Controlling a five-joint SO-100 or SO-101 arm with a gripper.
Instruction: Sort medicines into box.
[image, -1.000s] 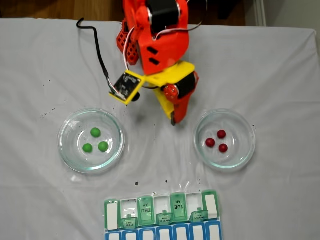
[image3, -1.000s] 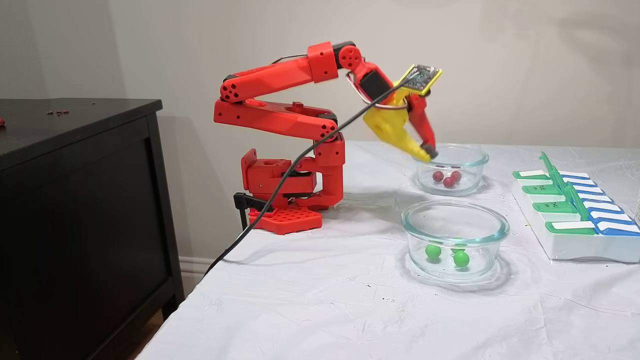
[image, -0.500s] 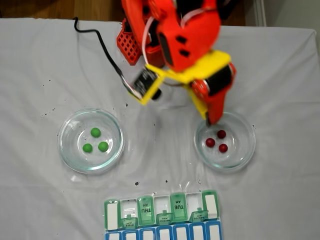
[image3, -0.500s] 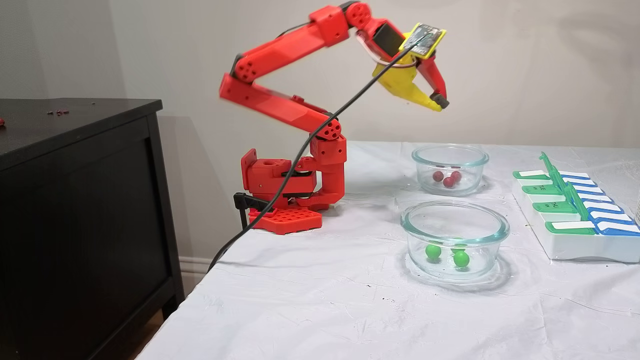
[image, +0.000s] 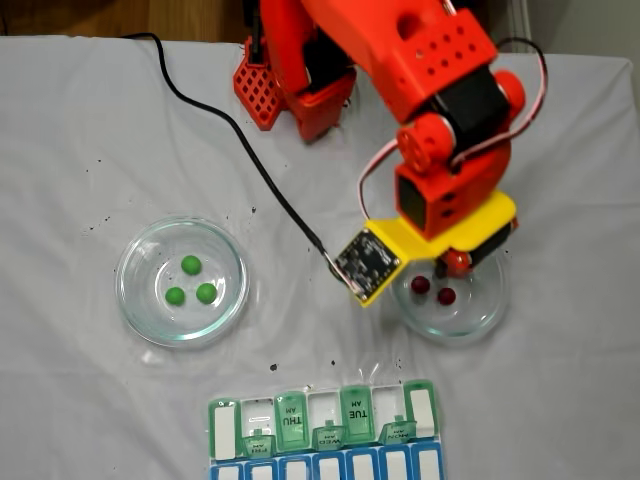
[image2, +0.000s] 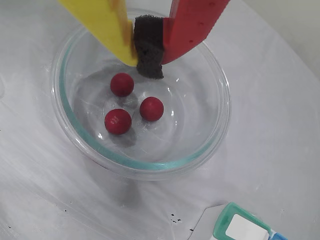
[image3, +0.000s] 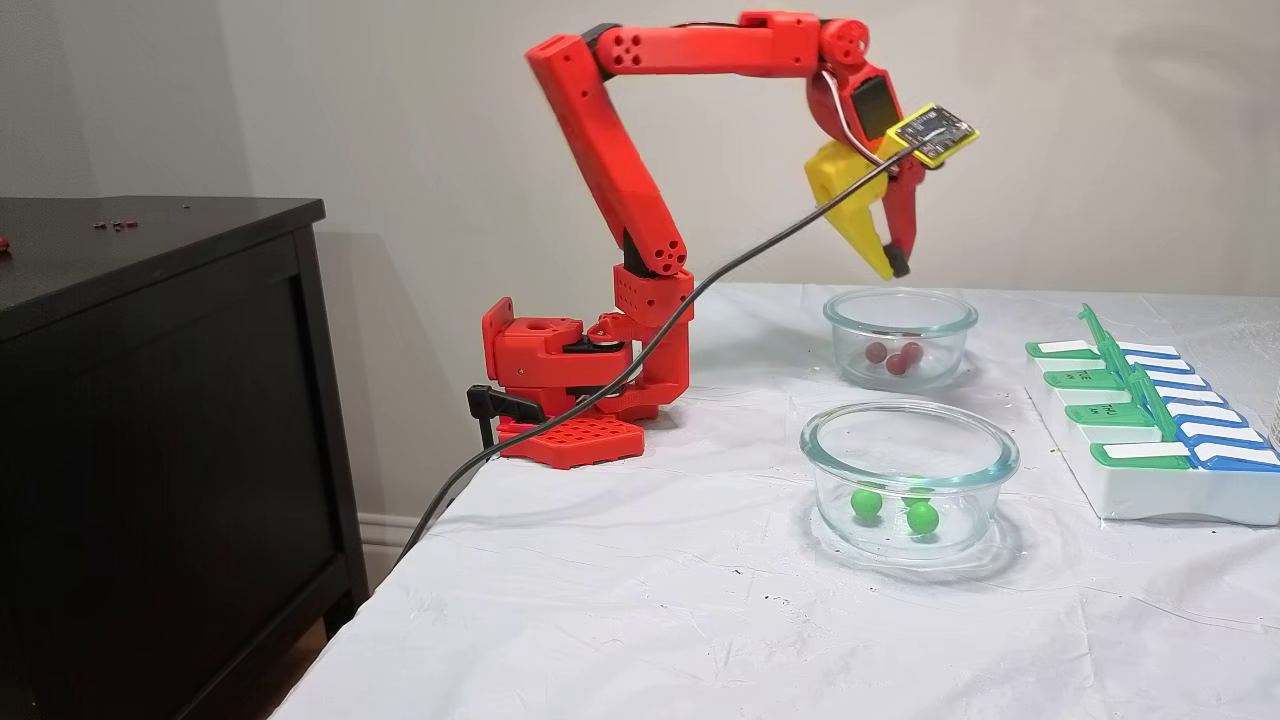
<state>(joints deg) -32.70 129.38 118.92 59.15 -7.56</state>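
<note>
Three dark red medicines (image2: 151, 109) lie in a clear glass dish (image2: 210, 145); they are also seen as red medicines (image3: 897, 364) in the far dish. My gripper (image2: 149, 67) hangs just above this dish near its far rim, yellow and red fingers closed together on their own black pad, holding nothing. From the side, the gripper (image3: 893, 268) points down a little above the rim. Three green medicines (image: 191, 264) rest in the other dish (image: 130, 250). The box (image: 325, 430) lies at the near table edge with several green lids raised.
The arm's red base (image3: 560, 380) stands at the back of the white cloth. A black cable (image: 230, 130) runs from the wrist camera board (image: 366, 262) across the table. A black cabinet (image3: 160, 400) stands to the left of the table. Tiny black specks dot the cloth.
The arm has risen and reached out to the right. The gripper has travelled from between the dishes to above the red medicines' dish and now points down, still shut.
</note>
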